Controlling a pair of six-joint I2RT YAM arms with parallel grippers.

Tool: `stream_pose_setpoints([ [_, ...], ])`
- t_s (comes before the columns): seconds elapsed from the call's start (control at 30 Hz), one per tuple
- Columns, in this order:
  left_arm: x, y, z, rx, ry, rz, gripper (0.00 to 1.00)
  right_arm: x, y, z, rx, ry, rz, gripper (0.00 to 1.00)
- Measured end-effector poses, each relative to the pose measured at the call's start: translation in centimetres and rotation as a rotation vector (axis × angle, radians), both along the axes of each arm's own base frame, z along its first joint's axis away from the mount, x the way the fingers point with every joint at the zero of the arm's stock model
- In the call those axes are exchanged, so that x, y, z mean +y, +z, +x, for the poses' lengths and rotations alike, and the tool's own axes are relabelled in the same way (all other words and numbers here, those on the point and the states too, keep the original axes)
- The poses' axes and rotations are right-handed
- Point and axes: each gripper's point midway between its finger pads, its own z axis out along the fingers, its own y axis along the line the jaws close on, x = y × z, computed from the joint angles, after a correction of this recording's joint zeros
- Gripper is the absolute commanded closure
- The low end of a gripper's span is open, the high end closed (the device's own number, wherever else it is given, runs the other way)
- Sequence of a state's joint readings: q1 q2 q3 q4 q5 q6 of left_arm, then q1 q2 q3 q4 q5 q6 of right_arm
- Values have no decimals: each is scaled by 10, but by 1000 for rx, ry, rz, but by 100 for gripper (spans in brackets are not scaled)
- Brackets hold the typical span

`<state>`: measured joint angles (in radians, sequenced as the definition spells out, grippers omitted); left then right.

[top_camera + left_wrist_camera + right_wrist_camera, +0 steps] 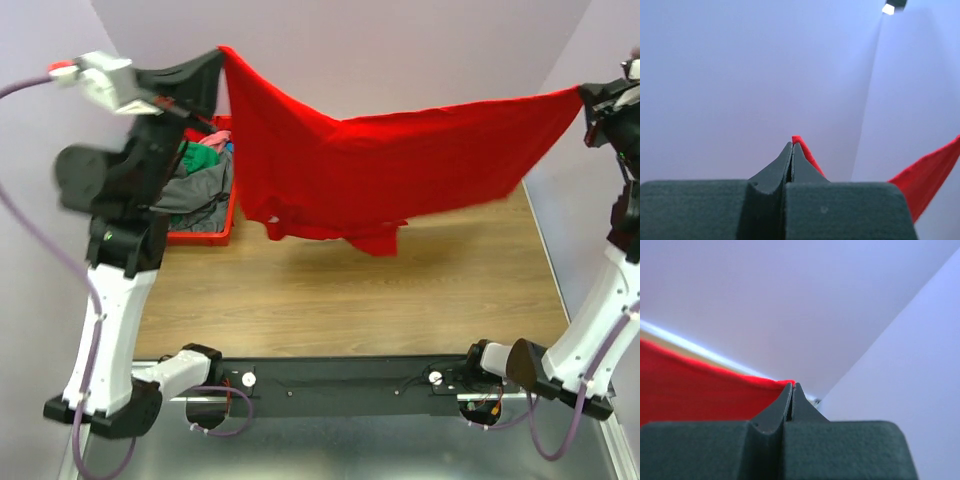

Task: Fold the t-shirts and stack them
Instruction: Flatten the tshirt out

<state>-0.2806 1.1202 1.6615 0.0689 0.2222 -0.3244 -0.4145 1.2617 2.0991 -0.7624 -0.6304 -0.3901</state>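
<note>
A bright red t-shirt (370, 165) hangs stretched in the air between my two grippers, sagging in the middle above the wooden table (400, 290). My left gripper (218, 55) is raised at the upper left and shut on one corner of the shirt; the left wrist view shows red cloth (805, 150) pinched at the closed fingertips (792, 146). My right gripper (585, 100) is raised at the far right and shut on the other corner; the red cloth (700, 385) runs off left from its closed tips (792, 386). Grey, green and pink t-shirts (200, 175) lie heaped in the crate.
A red plastic crate (205, 235) stands at the table's far left, behind my left arm. Lilac walls close in at the back and on both sides. The table's right edge (545, 260) runs close to my right arm.
</note>
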Motion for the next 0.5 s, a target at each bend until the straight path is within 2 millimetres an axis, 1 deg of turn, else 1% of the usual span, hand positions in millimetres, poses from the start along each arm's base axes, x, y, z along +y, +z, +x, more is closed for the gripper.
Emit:
stream_pose_setpoints([
  [0.03, 5, 17, -20, -53, -7, -25, 100, 4, 13, -9, -37, -3, -13, 100],
  [0.07, 9, 28, -33, -87, -11, -40, 100, 6, 23, -17, -66, -9, -22, 100],
  [0.1, 14, 44, -53, -140, -17, -63, 100, 10, 36, -28, -103, -14, -31, 100],
  [0.17, 21, 64, -78, -205, -26, -91, 100, 16, 60, -50, -179, -36, -46, 99],
  [0.23, 29, 86, -109, -282, -35, -119, 100, 19, 76, -66, -234, -58, -47, 100],
  [0.27, 32, 92, -118, -303, -37, -127, 100, 21, 83, -73, -258, -65, -50, 100],
  [0.33, 39, 108, -144, -364, -44, -149, 100, 25, 96, -90, -312, -86, -51, 100],
  [0.37, 41, 112, -152, -381, -46, -155, 100, 27, 104, -100, -345, -94, -51, 99],
  [0.43, 47, 121, -172, -423, -49, -169, 100, 30, 113, -111, -385, -104, -51, 100],
  [0.5, 50, 126, -183, -447, -49, -178, 100, 33, 123, -124, -428, -113, -49, 100],
])
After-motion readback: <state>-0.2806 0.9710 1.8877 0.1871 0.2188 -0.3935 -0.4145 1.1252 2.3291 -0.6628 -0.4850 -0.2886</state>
